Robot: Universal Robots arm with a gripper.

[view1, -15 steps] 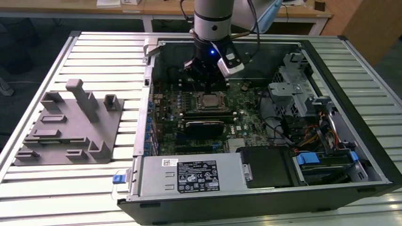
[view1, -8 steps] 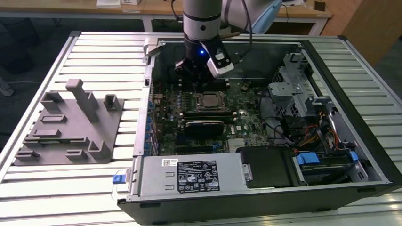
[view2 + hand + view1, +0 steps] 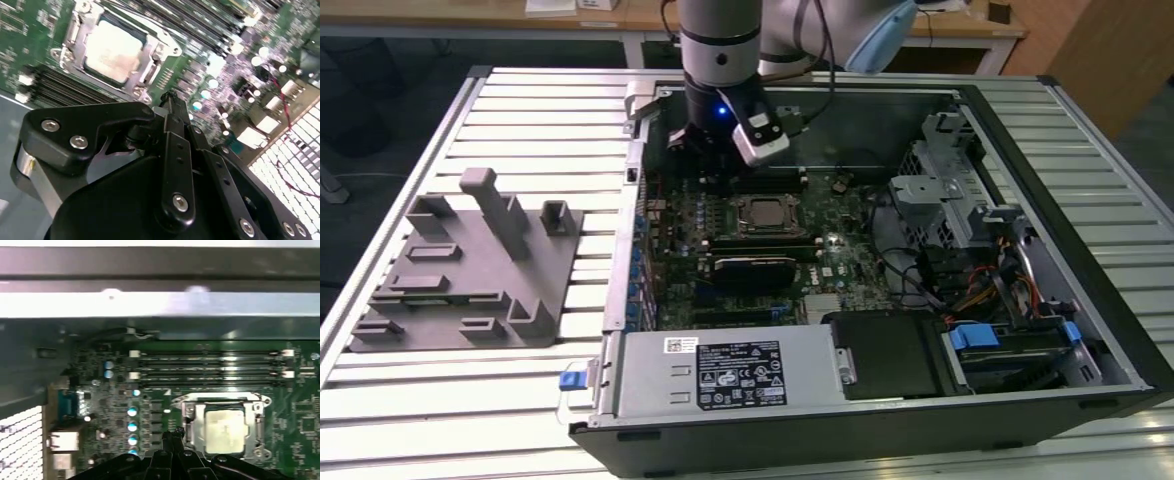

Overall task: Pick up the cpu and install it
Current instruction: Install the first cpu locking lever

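Slatted metal tabletop [image 3: 454,410] is carrying an open computer case [image 3: 854,435] across the middle and right of the exterior view. A grey fixture block [image 3: 467,270] is lying at the frame's left. I am seeing the cpu [image 3: 765,213] sitting in the motherboard socket [image 3: 736,215] near the centre of the frame. Its pale silver top is showing inside the metal socket frame in both wrist views. The gripper [image 3: 707,148] is hanging over the board's upper left part, up and left of the cpu in the frame, and is not touching it. In the second wrist view I am watching the jaws pressing together at their tips, carrying nothing.
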